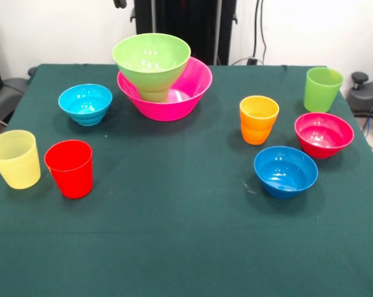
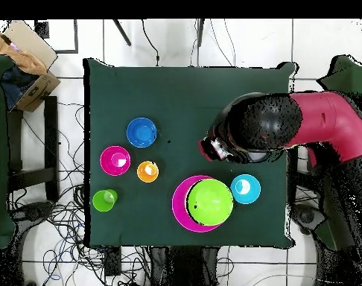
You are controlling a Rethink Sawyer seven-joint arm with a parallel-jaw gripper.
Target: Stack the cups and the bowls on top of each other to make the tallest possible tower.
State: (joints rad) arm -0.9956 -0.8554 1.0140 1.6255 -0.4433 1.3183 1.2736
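The tower stands at the back centre: a lime green bowl [image 1: 151,57] rests on a small green cup [image 1: 154,94] inside the large pink bowl [image 1: 195,86]. The red cup [image 1: 69,168] and the pale yellow cup [image 1: 15,159] stand apart at the front left. The light blue bowl [image 1: 85,104] is left of the tower. The orange cup [image 1: 258,119], tall lime cup [image 1: 323,89], magenta bowl [image 1: 323,134] and darker blue bowl [image 1: 286,171] stand on the right. Only a dark tip of my gripper [image 1: 120,3] shows at the top edge, above and left of the tower.
In the overhead view my red and black arm [image 2: 303,126] reaches over the table's right side and hides the red and yellow cups. The tower's lime bowl [image 2: 210,201] shows beside the light blue bowl [image 2: 246,188]. A green cloth [image 1: 174,235] covers the table.
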